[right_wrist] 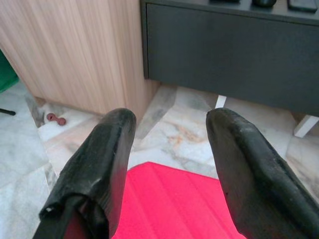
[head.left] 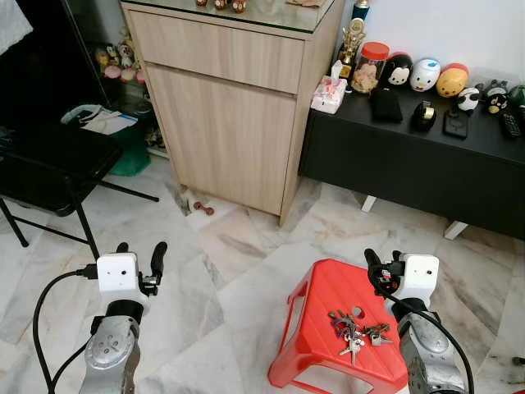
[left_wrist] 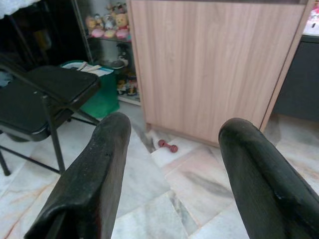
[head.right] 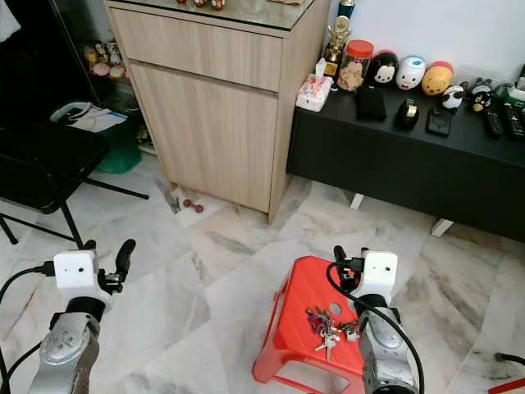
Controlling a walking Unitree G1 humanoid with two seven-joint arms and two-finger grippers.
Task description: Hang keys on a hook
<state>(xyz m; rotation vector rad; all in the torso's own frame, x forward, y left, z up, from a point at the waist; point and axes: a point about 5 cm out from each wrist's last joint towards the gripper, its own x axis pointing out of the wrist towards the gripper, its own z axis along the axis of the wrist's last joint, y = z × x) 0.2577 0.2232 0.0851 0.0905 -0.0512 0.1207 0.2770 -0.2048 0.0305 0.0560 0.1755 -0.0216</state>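
A bunch of keys (head.left: 356,330) lies on the top of a red plastic stool (head.left: 316,308), toward its right side. My right gripper (head.left: 383,264) hovers open just above the stool's far right edge, a little beyond the keys, with nothing between its fingers. In the right wrist view the stool's red top (right_wrist: 169,201) lies below the spread fingers (right_wrist: 104,159). My left gripper (head.left: 141,253) is held open over bare floor at the left, well away from the stool. Its two black fingers (left_wrist: 94,174) stand wide apart, pointing at the wooden cabinet.
A tall wooden cabinet (head.left: 221,123) stands ahead. Beside it on the right is a low black cabinet (head.left: 410,168) carrying figurines and remotes. A black folding chair (head.left: 49,156) is at the left. A small red dumbbell toy (head.left: 201,208) lies on the marble floor by the cabinet.
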